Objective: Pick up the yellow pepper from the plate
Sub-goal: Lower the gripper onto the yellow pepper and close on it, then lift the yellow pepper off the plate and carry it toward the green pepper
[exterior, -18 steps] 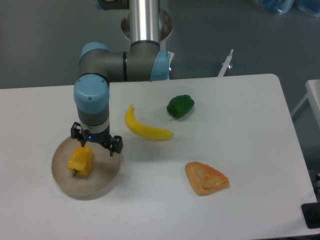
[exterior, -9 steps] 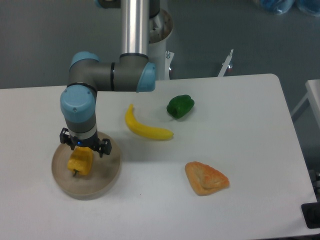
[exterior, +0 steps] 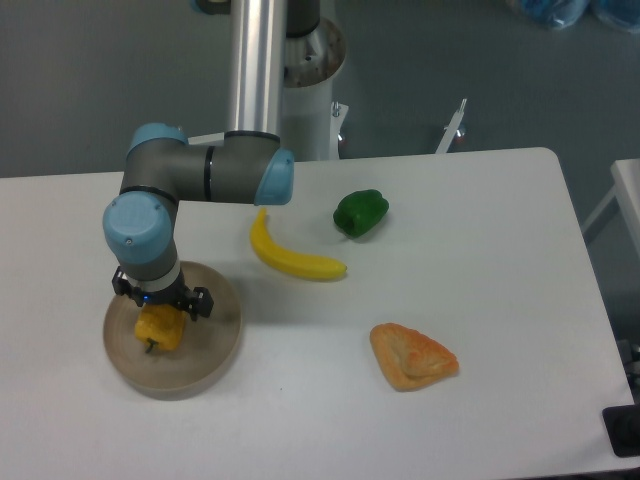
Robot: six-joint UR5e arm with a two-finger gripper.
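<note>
Nearest to us, at about 4 o'clock on the white counter point(exterior: 480, 250), lies a flat tan triangle of pastry point(exterior: 411, 356). It has nothing to do with our job.

Over at 8 o'clock sits the round, shallow beige plate point(exterior: 205, 350). The small blocky yellow pepper point(exterior: 160, 328) is on it, toward the plate's 10 o'clock side. Our black two-finger hand point(exterior: 160, 303) is right over the top of the pepper, with its fingers pointing down. The hand is open, with its two fingers well apart. We cannot tell if the fingers touch the pepper yet.

We think the pepper is light and hollow. Its skin looks smooth and shiny, so it may slip. A hard squeeze could dent it. We would hold it across its wide middle, one finger on each side, and press gently. The little dark stem pokes out low, and it is too thin to hold.

Farther back, near the middle of the counter, lies a long curved yellow banana point(exterior: 290, 258). At 1 o'clock from it sits a bumpy green pepper point(exterior: 360, 212).
</note>
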